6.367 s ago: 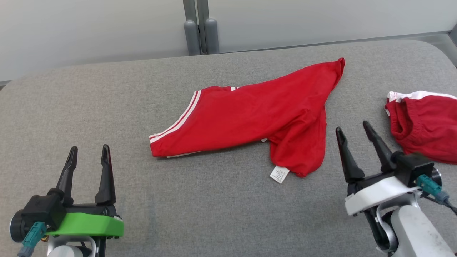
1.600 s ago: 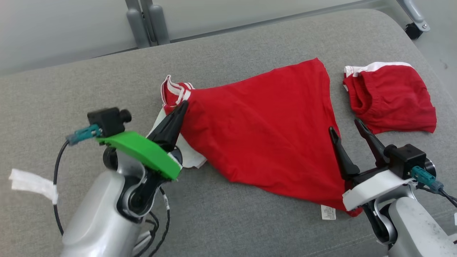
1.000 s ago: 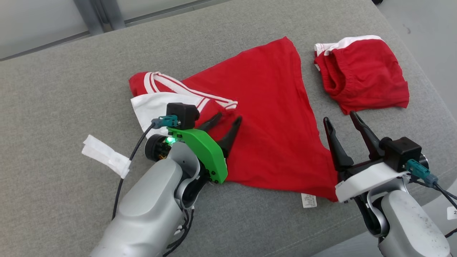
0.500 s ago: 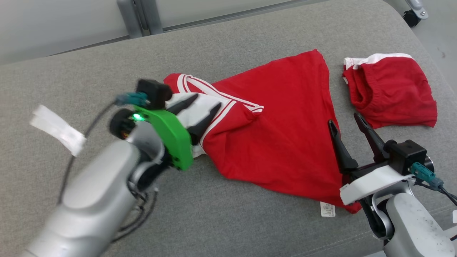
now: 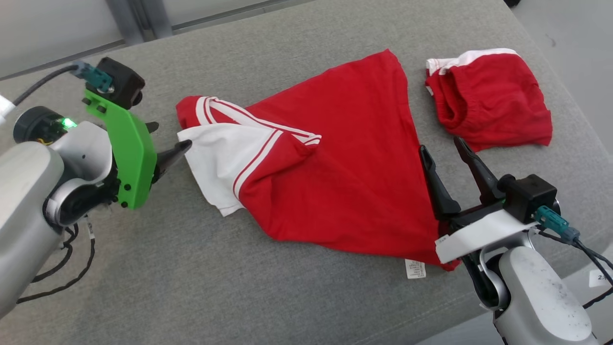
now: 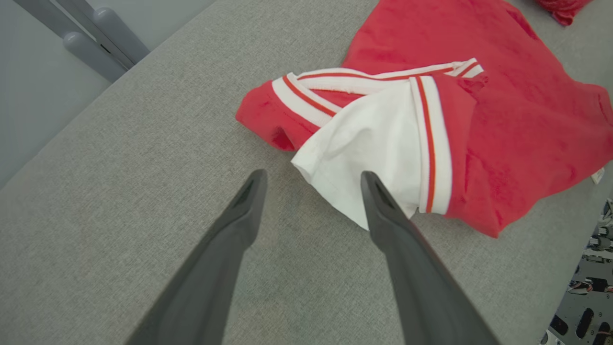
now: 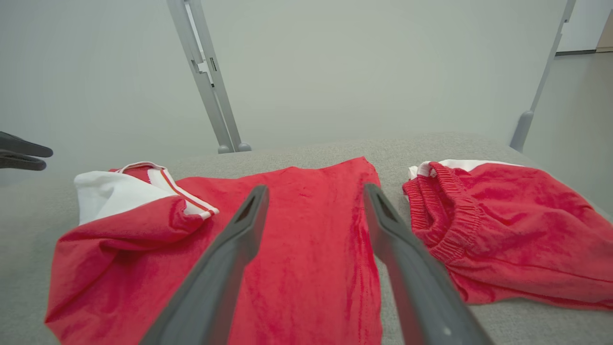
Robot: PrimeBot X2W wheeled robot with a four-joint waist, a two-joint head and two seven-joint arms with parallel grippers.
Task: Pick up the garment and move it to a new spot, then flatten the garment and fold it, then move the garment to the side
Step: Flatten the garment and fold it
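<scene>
Backing off left, my left gripper (image 5: 171, 135) has dropped the white flap (image 5: 220, 163) and now hangs jaws apart, the flap just to its right. Nearest me, my right gripper (image 5: 439, 144), also spread and empty, hovers at the garment's (image 5: 345, 163) near right edge. That garment lies mid-table (image 5: 143, 268), long axis left to right, with red shorts (image 5: 493, 100) far right.

Red shorts (image 5: 488, 98) on grey cushion (image 5: 287, 297)
</scene>
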